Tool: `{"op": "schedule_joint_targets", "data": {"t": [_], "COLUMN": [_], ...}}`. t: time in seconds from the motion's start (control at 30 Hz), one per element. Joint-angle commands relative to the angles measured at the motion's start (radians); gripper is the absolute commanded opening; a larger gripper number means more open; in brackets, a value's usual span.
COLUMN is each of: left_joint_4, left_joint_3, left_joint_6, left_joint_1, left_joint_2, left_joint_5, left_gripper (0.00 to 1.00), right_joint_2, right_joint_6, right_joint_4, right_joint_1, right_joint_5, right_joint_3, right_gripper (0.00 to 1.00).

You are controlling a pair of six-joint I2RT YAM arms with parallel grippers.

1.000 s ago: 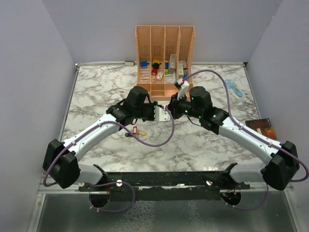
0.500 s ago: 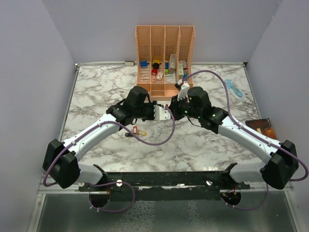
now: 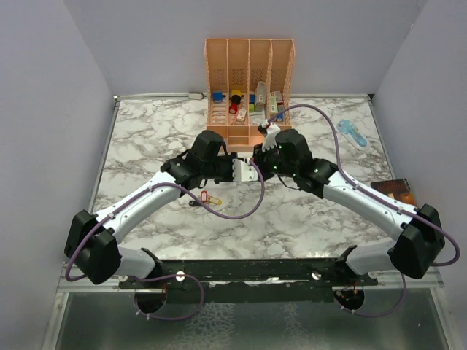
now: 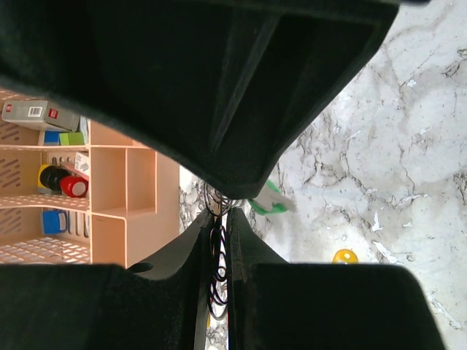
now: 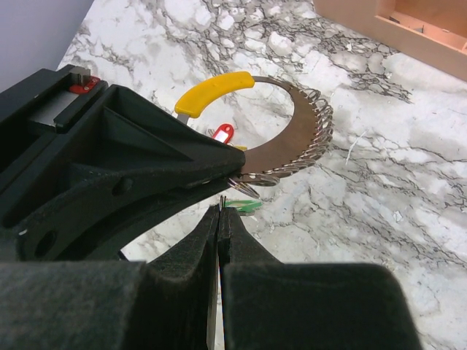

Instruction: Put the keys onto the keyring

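My left gripper (image 4: 218, 240) is shut on the keyring (image 5: 292, 138), pinching its silvery wire coils. The ring is a brown arc with a yellow band (image 5: 215, 92), held above the table. My right gripper (image 5: 220, 211) is shut on a thin metal piece of a green-tagged key (image 5: 241, 205), right beside the ring's coils. The green tag (image 4: 266, 206) also shows in the left wrist view. In the top view the two grippers (image 3: 252, 166) meet at mid-table. A red-tagged key (image 3: 205, 195) and a yellow-tagged one (image 3: 214, 200) lie on the marble.
An orange desk organizer (image 3: 249, 80) with small items stands at the back centre, close behind the grippers. A light-blue gadget (image 3: 352, 134) lies at the back right. A brown object (image 3: 398, 193) sits at the table's right edge.
My right arm has dipped slightly, turning its gripper a little. The left arm has stayed still.
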Motion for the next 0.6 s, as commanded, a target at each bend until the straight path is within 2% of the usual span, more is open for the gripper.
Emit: {"op": "schedule_joint_targets", "data": {"t": [0.0,0.57], "left_joint_4": [-0.01,-0.003], "left_joint_3": [0.033,0.033], "left_joint_6": [-0.003,-0.003], "left_joint_1": [-0.006,-0.014], "left_joint_2": [-0.014,-0.014], "left_joint_5": [0.019,0.023], "left_gripper": [0.0,0.0], "right_joint_2": [0.02,0.049], "right_joint_6": [-0.003,0.034], "right_joint_4": [-0.007,-0.032], "right_joint_1": [0.023,0.047], "right_joint_5": [0.05,0.116], "right_joint_3": [0.049,0.093], "right_gripper": [0.01,0.01]}}
